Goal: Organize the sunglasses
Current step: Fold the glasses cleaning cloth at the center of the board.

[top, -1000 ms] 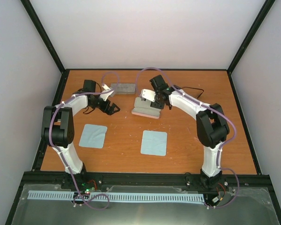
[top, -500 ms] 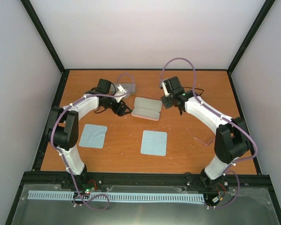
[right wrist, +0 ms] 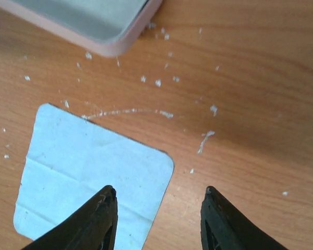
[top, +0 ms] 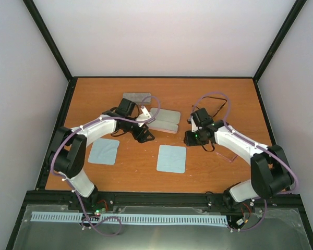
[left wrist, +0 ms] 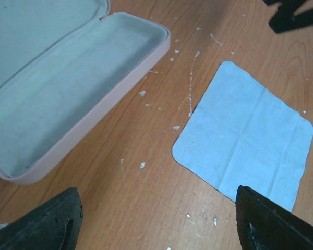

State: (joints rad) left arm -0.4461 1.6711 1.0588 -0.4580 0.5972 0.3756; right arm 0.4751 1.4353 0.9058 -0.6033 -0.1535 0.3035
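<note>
Thin black lines that look like the sunglasses [top: 219, 107] lie at the back right, behind my right arm and partly under its cable. Neither wrist view shows them. The pink case [top: 164, 120] lies open and empty, with its grey lining [left wrist: 68, 88] facing up. My left gripper [top: 144, 136] hangs open over bare wood between the case and the middle light-blue cloth [left wrist: 248, 135], and its midpoint [left wrist: 159, 224] has nothing in it. My right gripper [top: 189, 138] is open too, its midpoint [right wrist: 159, 195] above the corner of that cloth [right wrist: 88, 177].
A shut grey case [top: 137, 97] sits at the back. A second light-blue cloth [top: 104, 151] lies front left. A thin pale outline [top: 227, 155] lies on the wood by my right forearm. White flecks dot the table. My right gripper's fingers [left wrist: 295, 15] show in the left wrist view.
Both arms came forward. The left swung right from the grey case to in front of the pink case. The right left the pink case's lid, which now lies flat open.
</note>
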